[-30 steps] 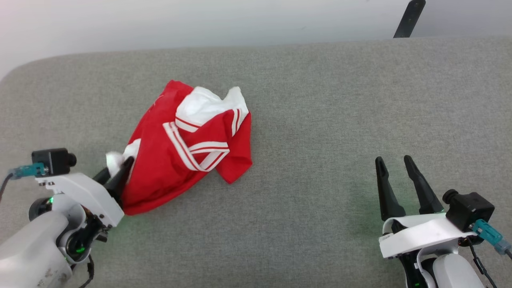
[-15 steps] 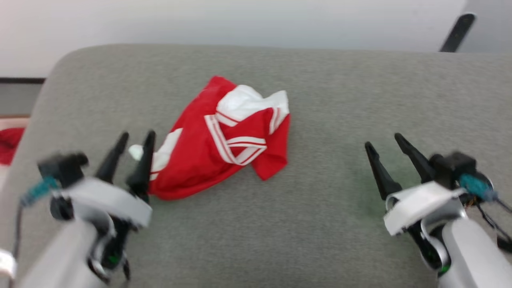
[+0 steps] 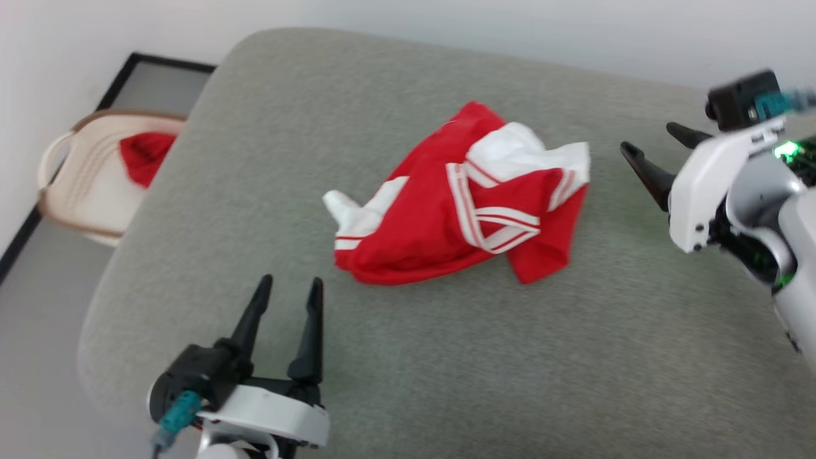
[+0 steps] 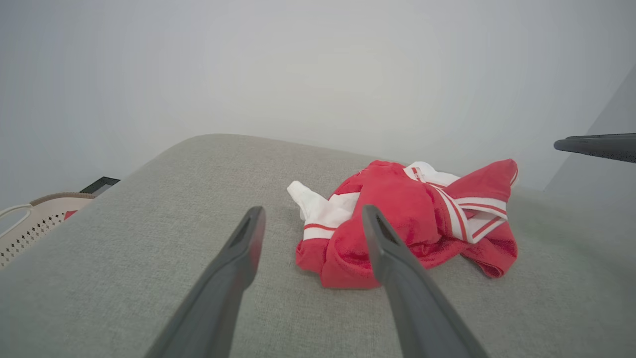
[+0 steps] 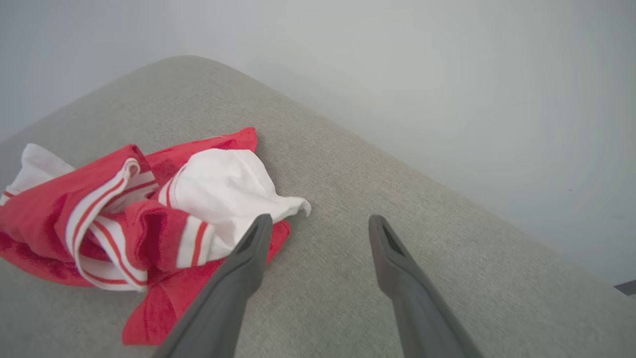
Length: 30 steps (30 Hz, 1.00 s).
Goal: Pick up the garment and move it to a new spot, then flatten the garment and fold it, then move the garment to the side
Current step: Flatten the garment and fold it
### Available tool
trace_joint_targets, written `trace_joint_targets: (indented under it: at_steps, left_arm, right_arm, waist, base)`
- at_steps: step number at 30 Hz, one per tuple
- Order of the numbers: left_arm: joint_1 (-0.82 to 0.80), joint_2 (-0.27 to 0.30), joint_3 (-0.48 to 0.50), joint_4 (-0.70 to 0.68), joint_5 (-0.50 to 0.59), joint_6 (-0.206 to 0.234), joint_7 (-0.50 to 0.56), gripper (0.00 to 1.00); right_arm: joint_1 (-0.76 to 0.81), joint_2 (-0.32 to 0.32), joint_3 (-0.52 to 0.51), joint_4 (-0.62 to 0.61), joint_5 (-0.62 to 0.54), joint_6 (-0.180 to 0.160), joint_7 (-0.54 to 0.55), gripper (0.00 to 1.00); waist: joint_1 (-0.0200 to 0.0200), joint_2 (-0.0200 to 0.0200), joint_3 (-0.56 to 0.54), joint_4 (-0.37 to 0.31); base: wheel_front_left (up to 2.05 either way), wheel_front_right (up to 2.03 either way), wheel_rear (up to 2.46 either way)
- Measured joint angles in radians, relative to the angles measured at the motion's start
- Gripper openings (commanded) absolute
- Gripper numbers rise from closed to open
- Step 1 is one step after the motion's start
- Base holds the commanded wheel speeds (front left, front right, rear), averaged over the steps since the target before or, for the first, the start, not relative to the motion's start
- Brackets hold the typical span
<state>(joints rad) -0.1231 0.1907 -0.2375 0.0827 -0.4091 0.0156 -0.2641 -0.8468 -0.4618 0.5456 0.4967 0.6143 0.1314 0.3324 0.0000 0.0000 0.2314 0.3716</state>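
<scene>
The garment, red with white sleeves and striped trim, lies crumpled in a heap on the grey padded table. My left gripper stands open near the table's front, a short way in front and left of the heap, nothing between its fingers. In the left wrist view the garment lies just beyond the open left gripper. My right gripper is open at the garment's right side, apart from it. In the right wrist view the open right gripper hovers by the garment's white sleeve.
A beige laundry basket holding a red cloth stands on the floor left of the table. The table's rounded left corner and edge lie close to my left arm. A pale wall runs behind the table.
My left gripper has let go of the garment's edge, opened and drawn back. The head camera has turned left, bringing the basket into view. My right gripper has moved across, near the garment's right side.
</scene>
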Motion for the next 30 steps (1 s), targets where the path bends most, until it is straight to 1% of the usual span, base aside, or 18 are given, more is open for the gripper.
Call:
trace_joint_targets:
  at_steps: [2, 4, 6, 10, 13, 17, 21, 26, 27, 28, 29, 30]
  left_arm:
    - [0.002, -0.028, 0.006, -0.004, 0.052, -0.013, 0.000, 1.00]
    - [0.002, -0.066, 0.018, -0.012, 0.074, -0.028, 0.000, 1.00]
    - [0.003, -0.092, 0.027, -0.014, 0.097, -0.044, 0.000, 1.00]
    - [0.006, -0.124, 0.038, -0.012, 0.113, -0.070, 0.000, 1.00]
    - [0.008, -0.132, 0.048, -0.015, 0.113, -0.079, 0.000, 1.00]
    - [0.009, -0.137, 0.049, -0.020, 0.101, -0.085, 0.000, 1.00]
    - [0.008, -0.138, 0.029, -0.034, 0.069, -0.071, 0.000, 1.00]
    - [0.008, -0.138, 0.019, -0.043, 0.049, -0.060, 0.000, 1.00]
    - [0.008, -0.138, 0.017, -0.043, 0.048, -0.059, 0.000, 1.00]
    - [0.007, -0.138, 0.014, -0.043, 0.044, -0.059, 0.000, 1.00]
    - [0.007, -0.138, 0.011, -0.043, 0.038, -0.059, 0.000, 1.00]
    - [0.006, -0.138, 0.008, -0.042, 0.035, -0.059, 0.000, 1.00]
  right_arm:
    - [-0.055, -0.004, 0.051, 0.039, 0.055, 0.000, 0.073, 1.00]
    - [-0.104, -0.010, 0.104, 0.070, 0.103, 0.000, 0.138, 1.00]
    - [-0.160, -0.018, 0.137, 0.109, 0.138, 0.000, 0.182, 1.00]
    - [-0.250, -0.029, 0.203, 0.180, 0.161, 0.000, 0.238, 1.00]
    - [-0.291, -0.023, 0.269, 0.215, 0.174, 0.000, 0.276, 1.00]
    - [-0.333, -0.024, 0.351, 0.257, 0.183, 0.000, 0.293, 1.00]
    - [-0.359, -0.029, 0.428, 0.272, 0.199, 0.000, 0.291, 1.00]
    - [-0.390, -0.040, 0.492, 0.280, 0.249, 0.000, 0.270, 1.00]
    - [-0.394, -0.043, 0.508, 0.278, 0.257, 0.000, 0.270, 0.90]
    - [-0.397, -0.047, 0.523, 0.271, 0.265, 0.000, 0.268, 0.35]
    - [-0.399, -0.052, 0.533, 0.268, 0.280, -0.001, 0.258, 0.09]
    - [-0.400, -0.058, 0.543, 0.266, 0.289, -0.001, 0.247, 0.00]
  waist:
    - [0.0000, 0.0000, 0.012, 0.029]
    - [-0.0001, 0.0000, 0.026, 0.055]
    - [0.0000, 0.0000, 0.045, 0.076]
    - [0.0000, 0.0000, 0.085, 0.110]
    - [0.0000, 0.0000, 0.116, 0.129]
    - [0.0000, 0.0000, 0.156, 0.145]
    - [0.0000, 0.0000, 0.185, 0.157]
    - [0.0000, 0.0000, 0.198, 0.163]
    - [0.0000, 0.0000, 0.198, 0.163]
    - [0.0000, 0.0000, 0.199, 0.163]
    - [0.0000, 0.0000, 0.199, 0.162]
    - [0.0000, 0.0001, 0.200, 0.162]
  base:
    - [0.00, 0.00, 0.00]
    - [0.00, 0.00, 0.00]
    - [0.00, 0.00, 0.00]
    - [0.00, 0.00, 0.00]
    - [0.00, 0.00, 0.00]
    - [0.00, 0.00, 0.00]
    - [0.00, 0.00, 0.00]
    - [0.00, 0.00, 0.00]
    - [0.00, 0.00, 0.00]
    - [0.00, 0.00, 0.00]
    - [0.00, 0.00, 0.00]
    - [0.00, 0.00, 0.00]
